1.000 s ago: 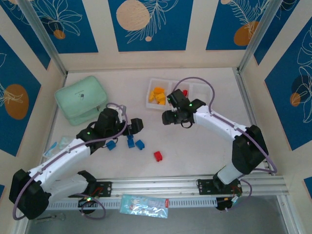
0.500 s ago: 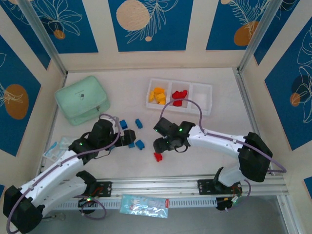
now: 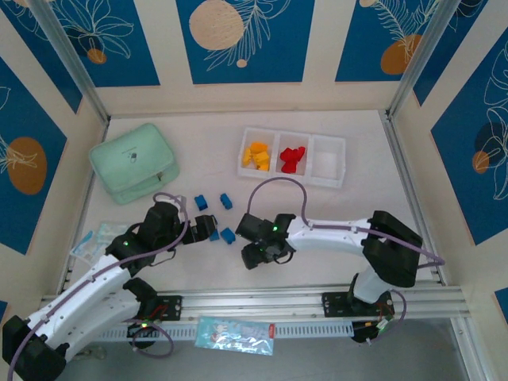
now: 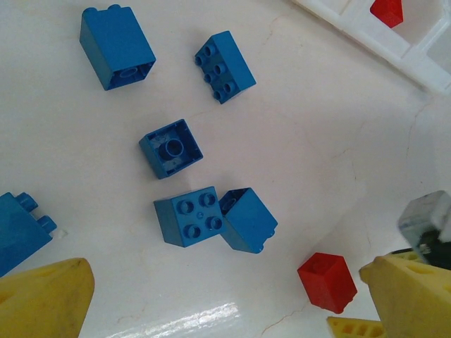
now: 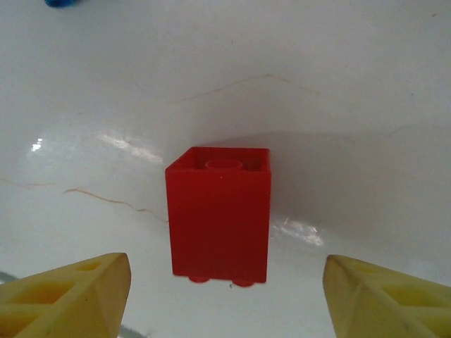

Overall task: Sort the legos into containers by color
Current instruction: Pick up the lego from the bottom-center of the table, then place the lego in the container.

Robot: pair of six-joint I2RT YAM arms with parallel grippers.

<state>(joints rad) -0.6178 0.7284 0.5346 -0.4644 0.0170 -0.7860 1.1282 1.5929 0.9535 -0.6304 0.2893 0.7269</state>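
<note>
Sorting partly complete. Yellow-orange legos fill the left compartment of the tray and red legos the middle one; the right compartment holds none. Several blue legos lie loose on the surface by the open, empty left end effector. One red lego stands on the surface between the spread fingers of the right end effector, not gripped. No legible writing; the mark on the mint-green box is too small to read
</note>
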